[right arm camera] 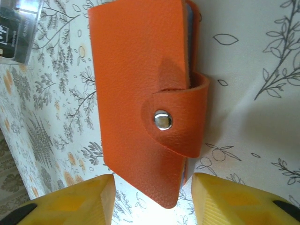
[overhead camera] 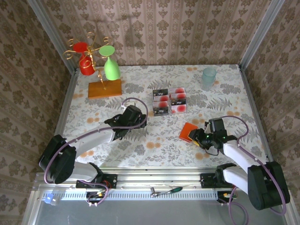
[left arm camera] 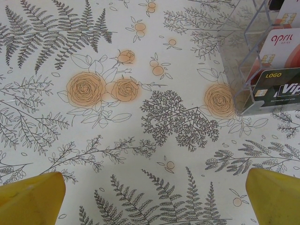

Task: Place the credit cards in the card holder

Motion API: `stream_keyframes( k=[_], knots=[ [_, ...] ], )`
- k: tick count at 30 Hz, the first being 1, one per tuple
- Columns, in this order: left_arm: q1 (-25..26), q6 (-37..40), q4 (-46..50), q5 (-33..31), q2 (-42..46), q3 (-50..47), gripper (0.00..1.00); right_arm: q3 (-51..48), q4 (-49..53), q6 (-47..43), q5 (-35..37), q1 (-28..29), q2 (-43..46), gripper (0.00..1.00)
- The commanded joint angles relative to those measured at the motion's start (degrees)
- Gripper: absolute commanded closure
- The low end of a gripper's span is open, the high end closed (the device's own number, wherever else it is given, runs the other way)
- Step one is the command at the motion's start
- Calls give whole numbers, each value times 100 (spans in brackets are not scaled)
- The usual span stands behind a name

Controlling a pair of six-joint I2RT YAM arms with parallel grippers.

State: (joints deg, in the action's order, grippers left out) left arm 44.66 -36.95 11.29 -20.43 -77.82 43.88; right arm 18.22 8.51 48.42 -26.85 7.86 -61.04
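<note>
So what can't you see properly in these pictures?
1. Inside of the card holder: right wrist view. Its closed cover and snap strap hide it, and just a blue sliver shows.
2. The credit cards: left wrist view. They are cut off by the right edge and sit behind a clear plastic stand.
3. Card count and lettering: top view. Too small to tell.

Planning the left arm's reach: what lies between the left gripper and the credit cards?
Just bare flowered tablecloth. The left wrist view shows it between the left gripper and the credit cards, which sit in a clear tray.
</note>
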Motion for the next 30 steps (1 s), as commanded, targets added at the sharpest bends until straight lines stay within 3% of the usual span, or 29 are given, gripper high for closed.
stream_keyframes(
  k=[1,8,14,15,26,27,28,30],
  knots=[
    [56,-92,131,-76,156,-15,0,6,-251,100,-193,-34,-155,57],
    [56,-89,129,-101,145,-22,0,26,-434,191,-233,-32,-249,71],
    [63,-93,152,-29,155,-15,0,-7,-629,157,-244,-26,-515,100],
    [66,-98,147,-15,164,-14,0,-9,-649,145,-255,-26,-560,100],
    [55,-163,156,37,399,-168,0,-55,-671,211,-376,-28,-319,100],
    [58,-163,137,49,399,-177,0,-45,-624,206,-370,-28,-288,98],
    [53,-163,136,62,391,-169,0,-54,-597,230,-357,-30,-270,82],
    [58,-155,133,73,365,-160,0,-107,-657,332,-357,-27,-227,69]
  ],
)
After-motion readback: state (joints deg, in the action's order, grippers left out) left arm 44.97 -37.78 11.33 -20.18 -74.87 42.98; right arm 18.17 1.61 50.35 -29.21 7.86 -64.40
